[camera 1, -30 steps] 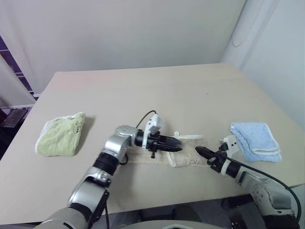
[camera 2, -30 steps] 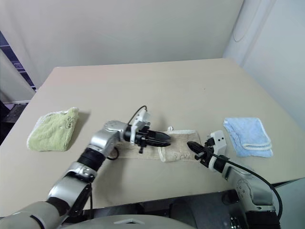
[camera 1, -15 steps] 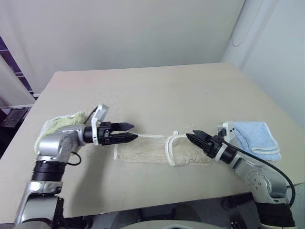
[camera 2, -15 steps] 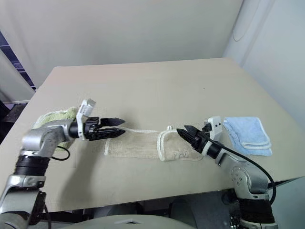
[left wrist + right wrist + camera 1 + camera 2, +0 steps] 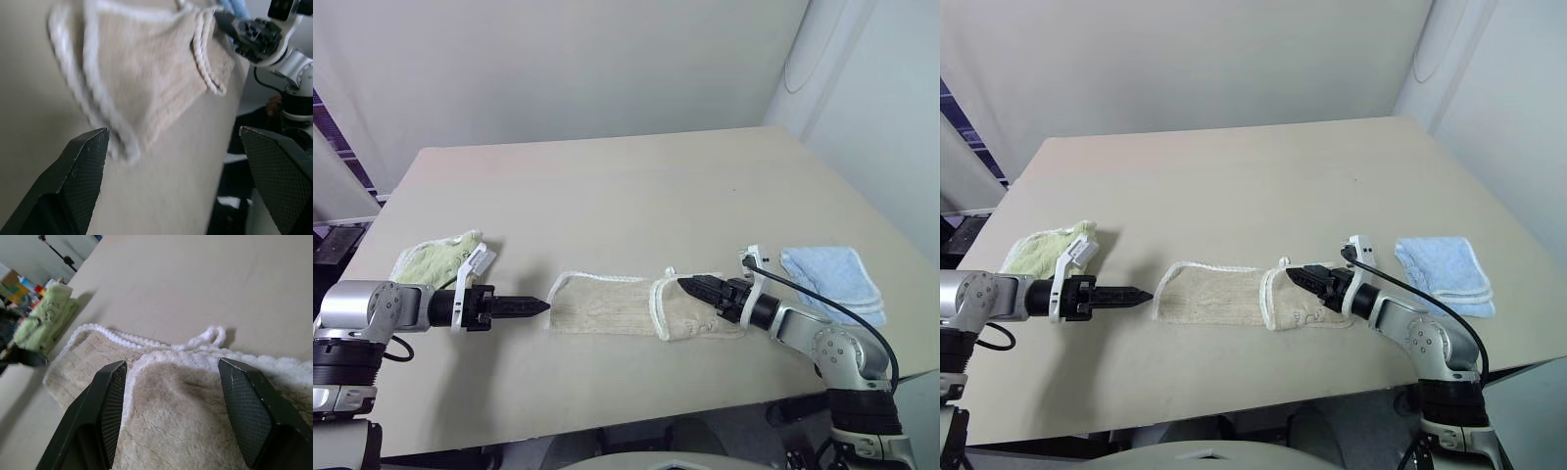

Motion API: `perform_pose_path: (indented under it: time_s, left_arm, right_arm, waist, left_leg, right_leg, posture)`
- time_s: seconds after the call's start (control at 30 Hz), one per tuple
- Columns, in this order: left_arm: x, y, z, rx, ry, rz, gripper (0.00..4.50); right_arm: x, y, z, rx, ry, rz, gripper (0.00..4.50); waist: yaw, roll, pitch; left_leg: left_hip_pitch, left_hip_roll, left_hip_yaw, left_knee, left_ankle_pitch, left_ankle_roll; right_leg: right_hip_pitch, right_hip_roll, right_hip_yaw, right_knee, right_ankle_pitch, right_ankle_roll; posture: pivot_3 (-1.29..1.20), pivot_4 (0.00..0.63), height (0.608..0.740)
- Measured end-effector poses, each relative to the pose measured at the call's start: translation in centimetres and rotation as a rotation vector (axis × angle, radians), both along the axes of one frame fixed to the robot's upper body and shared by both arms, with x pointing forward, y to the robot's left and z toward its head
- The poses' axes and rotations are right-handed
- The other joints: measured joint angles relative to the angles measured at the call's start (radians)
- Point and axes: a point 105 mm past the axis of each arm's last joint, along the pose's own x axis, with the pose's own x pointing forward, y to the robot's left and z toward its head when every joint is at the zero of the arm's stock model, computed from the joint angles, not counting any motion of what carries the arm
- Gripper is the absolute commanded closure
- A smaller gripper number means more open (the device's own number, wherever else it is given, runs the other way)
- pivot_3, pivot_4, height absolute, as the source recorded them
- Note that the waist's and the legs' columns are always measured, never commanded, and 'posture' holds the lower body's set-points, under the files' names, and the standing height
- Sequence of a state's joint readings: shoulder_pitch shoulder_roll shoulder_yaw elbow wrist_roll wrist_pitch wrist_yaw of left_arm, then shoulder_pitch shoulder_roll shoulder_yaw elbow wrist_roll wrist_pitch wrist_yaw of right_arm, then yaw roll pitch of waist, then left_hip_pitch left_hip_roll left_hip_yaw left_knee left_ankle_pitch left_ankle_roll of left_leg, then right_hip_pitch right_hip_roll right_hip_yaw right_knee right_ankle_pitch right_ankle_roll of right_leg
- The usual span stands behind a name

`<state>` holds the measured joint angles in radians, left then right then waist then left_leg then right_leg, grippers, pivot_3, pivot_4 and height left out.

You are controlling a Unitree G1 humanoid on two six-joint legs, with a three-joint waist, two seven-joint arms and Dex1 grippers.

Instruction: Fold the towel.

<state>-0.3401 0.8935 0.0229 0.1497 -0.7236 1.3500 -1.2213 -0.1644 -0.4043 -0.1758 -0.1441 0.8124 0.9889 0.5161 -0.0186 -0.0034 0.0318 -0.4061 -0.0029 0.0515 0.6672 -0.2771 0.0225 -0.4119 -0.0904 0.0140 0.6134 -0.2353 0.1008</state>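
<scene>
The beige towel [image 5: 607, 310] lies flat near the table's front edge. Its right end is folded back over itself [image 5: 700, 311], with white corded edging and a small white loop [image 5: 213, 336]. My left gripper [image 5: 540, 306] hovers just off the towel's left end, pointing at it. In the left wrist view its fingers [image 5: 83, 166] stand wide apart and open with nothing between them. My right gripper [image 5: 687, 286] is open too, low over the folded right part, its fingers [image 5: 111, 396] spread above the upper layer's corded edge.
A folded light green towel [image 5: 435, 262] lies at the left, right behind my left arm. A folded light blue towel [image 5: 832, 279] lies at the right, behind my right arm. The table [image 5: 626, 196] stretches bare behind the towel; its front edge runs close below both arms.
My left gripper opened and drew back left from above the towel's middle to past its left end. My right gripper opened and moved left over the folded part.
</scene>
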Motion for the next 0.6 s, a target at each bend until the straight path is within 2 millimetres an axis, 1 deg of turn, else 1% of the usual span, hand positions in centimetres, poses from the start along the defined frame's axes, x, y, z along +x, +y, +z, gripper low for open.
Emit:
perform_pose_path:
  time_s: [0.13, 0.23, 0.4, 0.6]
  left_arm:
    - [-0.7, -0.1, 0.2, -0.009, 0.063, -0.024, 0.0]
    - [-1.2, -0.5, 0.2, -0.021, 0.098, -0.042, 0.0]
    - [-1.9, -1.5, 0.4, -0.028, 0.129, -0.098, 0.0]
    - [-2.2, -2.0, -0.5, 0.012, 0.181, -0.117, 0.0]
  right_arm:
    - [0.0, 0.1, -0.4, 0.017, 0.034, -0.01, 1.41]
    - [-0.1, 0.4, -0.5, 0.03, 0.046, -0.011, 1.41]
    - [-0.1, 0.2, -0.7, 0.022, 0.059, -0.027, 1.41]
    - [0.1, -0.2, -0.7, 0.018, 0.066, -0.054, 1.41]
  waist:
    - [-0.001, 0.0, 0.0]
    - [-0.001, 0.001, 0.001]
    - [-0.001, 0.001, 0.001]
    - [-0.001, 0.002, 0.001]
  left_leg:
    - [-0.001, 0.0, 0.0, -0.002, 0.0, -0.001]
    - [-0.002, -0.001, 0.001, -0.004, 0.001, -0.003]
    - [-0.004, -0.001, 0.002, -0.006, 0.002, -0.004]
    - [-0.004, -0.001, 0.002, -0.008, 0.002, -0.005]
  right_leg:
    - [-0.002, -0.002, 0.001, 0.0, 0.0, 0.0]
    - [-0.005, -0.004, 0.001, 0.0, 0.0, -0.001]
    - [-0.008, -0.005, 0.002, 0.0, 0.0, -0.001]
    - [-0.009, -0.005, 0.002, 0.0, 0.0, -0.001]
  posture:
    - [0.0, 0.0, 0.74]
    - [0.0, 0.0, 0.74]
    - [0.0, 0.0, 0.74]
    - [0.0, 0.0, 0.74]
